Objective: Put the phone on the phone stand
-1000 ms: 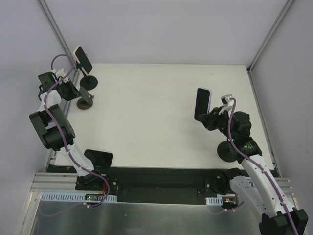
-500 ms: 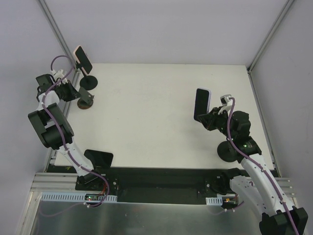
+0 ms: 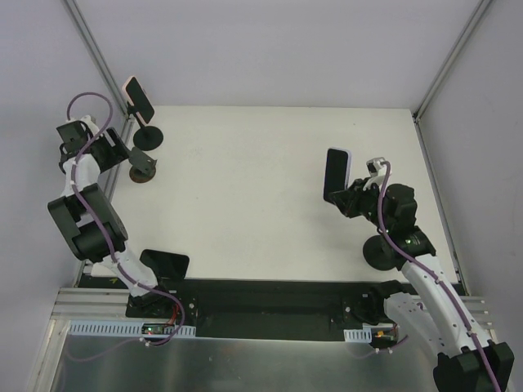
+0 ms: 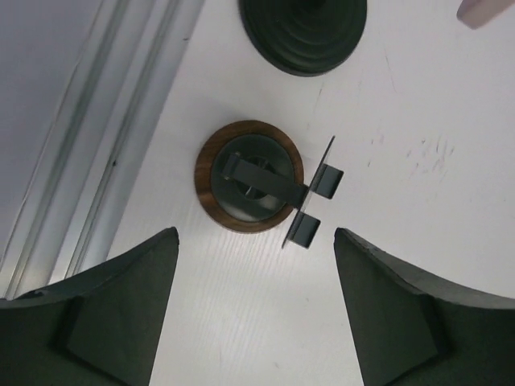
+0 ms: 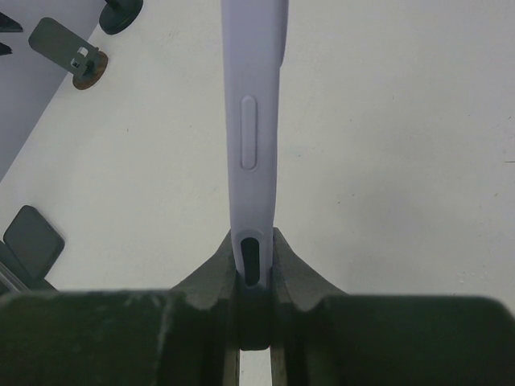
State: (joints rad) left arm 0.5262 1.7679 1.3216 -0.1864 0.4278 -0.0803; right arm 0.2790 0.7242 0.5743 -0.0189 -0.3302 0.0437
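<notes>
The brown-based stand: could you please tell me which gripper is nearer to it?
Left. The left gripper is close by the brown stand; the right gripper, holding the phone, is across the table.

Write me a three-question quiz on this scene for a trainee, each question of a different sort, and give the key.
1. True or false: the right gripper has its jaws shut on the phone.
2. What lies on the table below the open left gripper? A) a wood-based stand B) a mug C) a book
3. Fill in: a second phone sits on a black-based stand at the table's far ____ corner.
Key: 1 true; 2 A; 3 left.
</notes>
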